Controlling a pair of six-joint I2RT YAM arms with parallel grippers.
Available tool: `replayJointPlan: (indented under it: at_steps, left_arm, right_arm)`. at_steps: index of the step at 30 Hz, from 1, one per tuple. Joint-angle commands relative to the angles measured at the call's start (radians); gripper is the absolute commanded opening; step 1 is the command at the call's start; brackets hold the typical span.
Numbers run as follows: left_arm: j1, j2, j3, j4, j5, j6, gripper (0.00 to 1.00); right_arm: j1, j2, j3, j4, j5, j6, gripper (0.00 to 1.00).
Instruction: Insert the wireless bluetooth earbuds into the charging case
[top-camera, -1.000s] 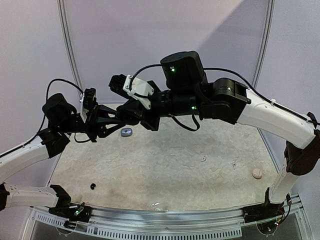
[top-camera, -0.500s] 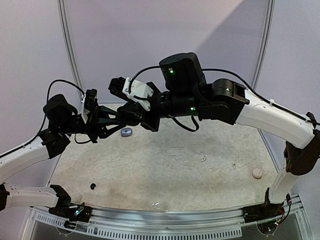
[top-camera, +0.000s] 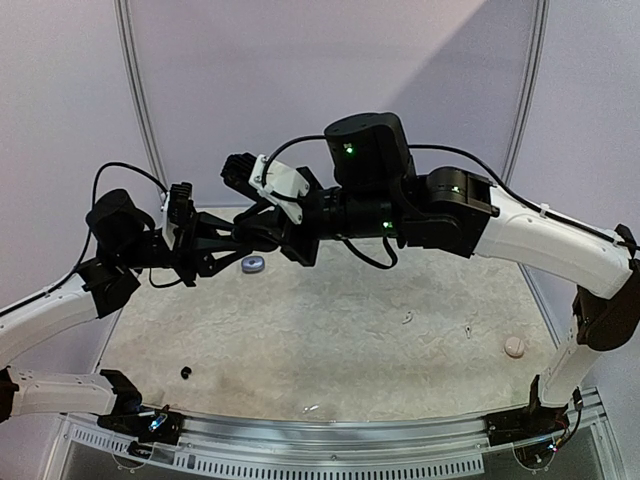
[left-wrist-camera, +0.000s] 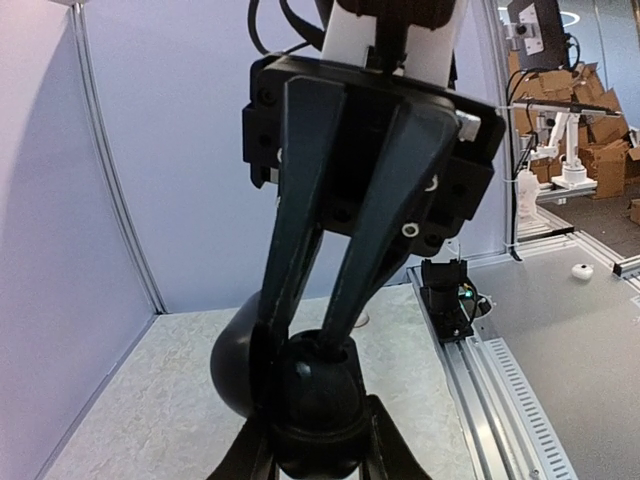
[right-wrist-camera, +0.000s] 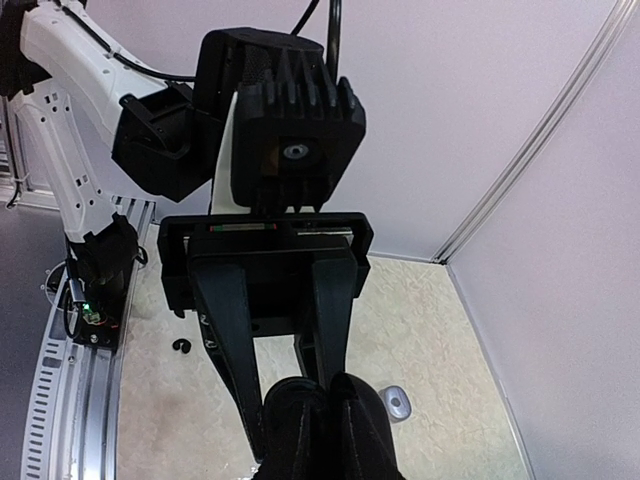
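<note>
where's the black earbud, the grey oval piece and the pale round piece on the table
black earbud (top-camera: 185, 372), top view, on its middle
grey oval piece (top-camera: 252, 264), top view, on its upper face
pale round piece (top-camera: 514, 346), top view, on its centre

You have two arms (top-camera: 40, 315) (top-camera: 545, 235) and one black case (left-wrist-camera: 312, 395). On the table (top-camera: 330, 345) you can count one black earbud (top-camera: 186, 372), one grey oval piece (top-camera: 252, 264), one pale round piece (top-camera: 514, 346) and two small white bits (top-camera: 408, 318) (top-camera: 467, 330).

Robotics lab test cell, pale metal-framed partition walls (top-camera: 300, 80) around a marbled counter (top-camera: 330, 330), slotted metal rail (left-wrist-camera: 500, 385) along its edge, stacked cardboard boxes (left-wrist-camera: 592, 88) and another white robot arm (left-wrist-camera: 562, 150) beyond.
</note>
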Motion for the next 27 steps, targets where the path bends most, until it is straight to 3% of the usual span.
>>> replayJointPlan:
  at_steps: [1, 18, 23, 27]
  left_arm:
    - [-0.003, -0.014, 0.003, -0.016, -0.006, 0.004, 0.00]
    - [-0.003, -0.013, 0.011, -0.011, -0.002, 0.012, 0.00]
    - [-0.003, -0.011, 0.014, -0.013, 0.001, 0.014, 0.00]
    - [-0.003, -0.010, 0.014, -0.013, 0.005, 0.017, 0.00]
  right_arm:
    - [0.009, -0.036, -0.017, 0.035, -0.026, 0.025, 0.13]
    - [0.008, -0.026, -0.023, -0.037, 0.003, 0.039, 0.19]
    - [0.009, -0.016, -0.018, -0.049, 0.012, 0.031, 0.19]
    - [0.009, -0.011, -0.017, -0.050, -0.005, 0.030, 0.13]
